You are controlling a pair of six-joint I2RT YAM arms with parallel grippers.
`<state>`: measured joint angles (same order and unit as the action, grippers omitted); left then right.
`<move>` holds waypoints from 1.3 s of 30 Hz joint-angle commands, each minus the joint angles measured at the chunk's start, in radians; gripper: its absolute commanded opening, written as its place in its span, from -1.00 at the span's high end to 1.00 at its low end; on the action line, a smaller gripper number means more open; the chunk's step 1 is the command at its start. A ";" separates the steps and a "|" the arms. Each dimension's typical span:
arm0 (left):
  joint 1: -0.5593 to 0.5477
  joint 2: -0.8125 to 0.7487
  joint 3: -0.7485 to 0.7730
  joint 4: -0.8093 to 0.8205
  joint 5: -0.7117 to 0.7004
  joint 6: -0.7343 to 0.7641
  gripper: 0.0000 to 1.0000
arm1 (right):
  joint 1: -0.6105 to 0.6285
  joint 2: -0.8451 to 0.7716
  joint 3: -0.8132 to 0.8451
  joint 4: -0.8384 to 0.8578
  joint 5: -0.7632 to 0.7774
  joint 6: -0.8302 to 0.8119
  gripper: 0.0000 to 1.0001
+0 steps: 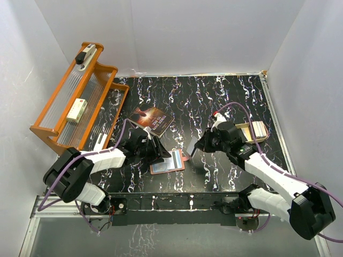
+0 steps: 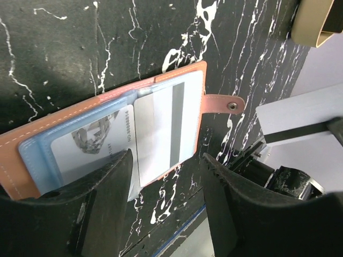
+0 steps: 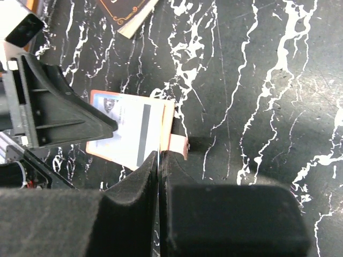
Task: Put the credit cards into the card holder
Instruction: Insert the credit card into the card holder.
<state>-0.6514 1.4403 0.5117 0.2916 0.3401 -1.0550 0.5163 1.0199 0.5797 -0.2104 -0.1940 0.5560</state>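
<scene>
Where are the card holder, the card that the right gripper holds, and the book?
card holder [image 2: 9,166], left wrist view, leather edge.
held credit card [image 2: 300,114], left wrist view, pale face.
book [image 1: 151,119], top view, dark cover.

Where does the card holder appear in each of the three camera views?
Top external: the card holder lies low in the centre, between the two arms.
Left wrist: it runs from the left edge to the middle.
Right wrist: it sits left of centre.
Shared landmark: the striped card lying in it.
</scene>
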 commanded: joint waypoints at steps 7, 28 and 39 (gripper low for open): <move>-0.005 0.016 0.036 -0.050 -0.026 0.032 -0.07 | 0.016 0.053 -0.004 0.109 -0.018 0.027 1.00; -0.008 0.063 0.028 0.053 0.018 -0.019 -0.08 | 0.116 0.161 -0.046 0.162 0.018 0.064 1.00; -0.018 0.080 0.033 0.104 0.042 -0.045 -0.08 | 0.167 0.175 -0.047 0.165 0.050 0.085 1.00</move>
<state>-0.6594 1.5181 0.5320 0.3668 0.3630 -1.0897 0.6678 1.1976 0.5400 -0.1001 -0.1734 0.6281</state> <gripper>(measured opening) 0.535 0.009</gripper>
